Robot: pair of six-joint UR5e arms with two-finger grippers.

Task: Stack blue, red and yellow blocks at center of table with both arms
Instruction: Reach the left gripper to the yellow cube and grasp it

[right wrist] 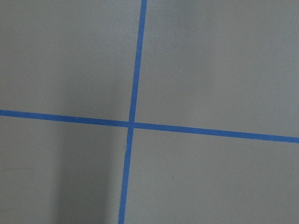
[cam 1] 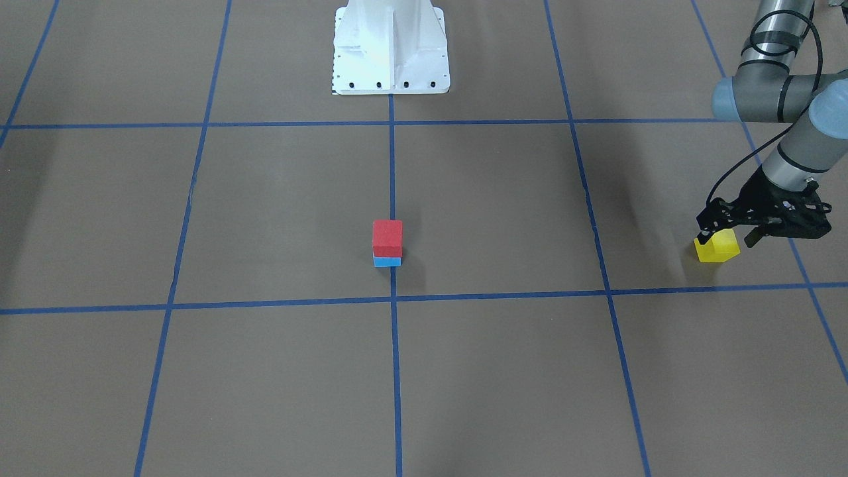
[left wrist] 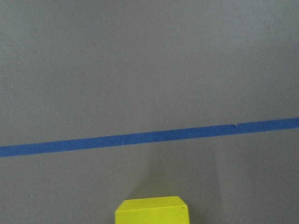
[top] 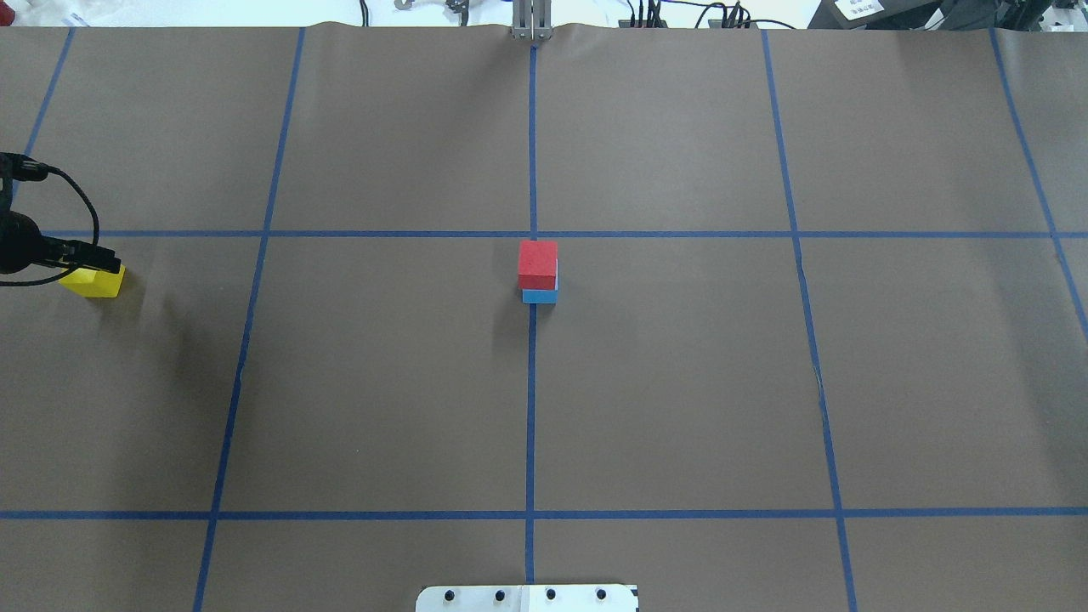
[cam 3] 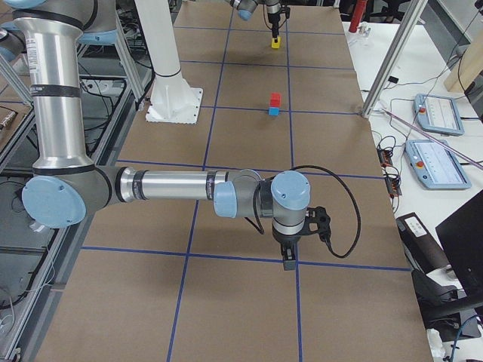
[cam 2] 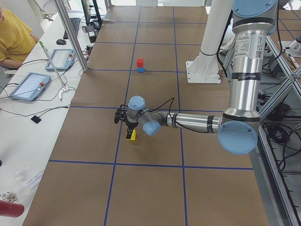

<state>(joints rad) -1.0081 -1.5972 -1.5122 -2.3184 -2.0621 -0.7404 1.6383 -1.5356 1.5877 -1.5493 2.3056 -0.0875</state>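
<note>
Yellow blk [cam 1: 717, 247] at L jaws; red-on-blue stack [cam 1: 387, 240], pedestal [cam 1: 391, 50] well apart.

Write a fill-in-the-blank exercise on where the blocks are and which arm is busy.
The red block sits on the blue block, so ____ blocks are stacked. The claw at the yellow block belongs to the robot's ____ arm. The lines on the table are ____ tape.
Missing words: two; left; blue.

Three blocks: one red block [cam 1: 387, 237], one blue block [cam 1: 387, 262], one yellow block [cam 1: 717, 247]. Two arms: left arm [cam 1: 788, 99], right arm [cam 3: 173, 185].
</note>
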